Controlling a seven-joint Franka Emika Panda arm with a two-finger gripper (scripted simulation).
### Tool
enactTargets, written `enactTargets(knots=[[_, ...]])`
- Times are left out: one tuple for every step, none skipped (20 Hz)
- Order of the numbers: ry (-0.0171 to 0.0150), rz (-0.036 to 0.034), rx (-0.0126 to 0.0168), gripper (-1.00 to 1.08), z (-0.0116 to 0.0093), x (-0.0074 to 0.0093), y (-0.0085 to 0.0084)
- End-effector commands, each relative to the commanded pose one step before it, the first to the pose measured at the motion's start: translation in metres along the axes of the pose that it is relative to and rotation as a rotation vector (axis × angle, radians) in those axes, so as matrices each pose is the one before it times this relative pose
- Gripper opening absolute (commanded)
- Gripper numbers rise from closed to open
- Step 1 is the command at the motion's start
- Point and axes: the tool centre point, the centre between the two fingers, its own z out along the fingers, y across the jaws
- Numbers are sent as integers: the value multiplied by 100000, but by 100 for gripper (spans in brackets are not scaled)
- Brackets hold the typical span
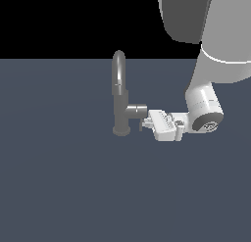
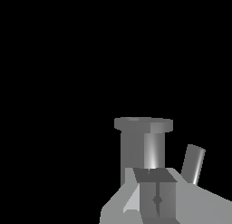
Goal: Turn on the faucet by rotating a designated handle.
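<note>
The grey faucet [image 1: 120, 96] stands upright on the dark floor, its arched spout at the top and its round base [image 1: 121, 131] below. A stubby side cylinder [image 1: 137, 109] points toward the exterior view's right, and the thin handle rod [image 1: 140, 124] hangs just under it. My gripper [image 1: 145, 120] lies horizontal, its tips right at the stub's end and touching or nearly touching the rod. In the wrist view the fingers [image 2: 149, 196] are pressed together with nothing between them, the faucet body [image 2: 136, 148] is straight ahead, and the rod [image 2: 193, 164] is beside the fingers.
The flat dark blue-grey floor [image 1: 59, 187] spreads all around the faucet. My arm's large white links [image 1: 206, 104] rise at the exterior view's upper right.
</note>
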Motion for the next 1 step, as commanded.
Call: enactTargets(knots=[[-573, 1184, -713, -100, 749, 813, -10]])
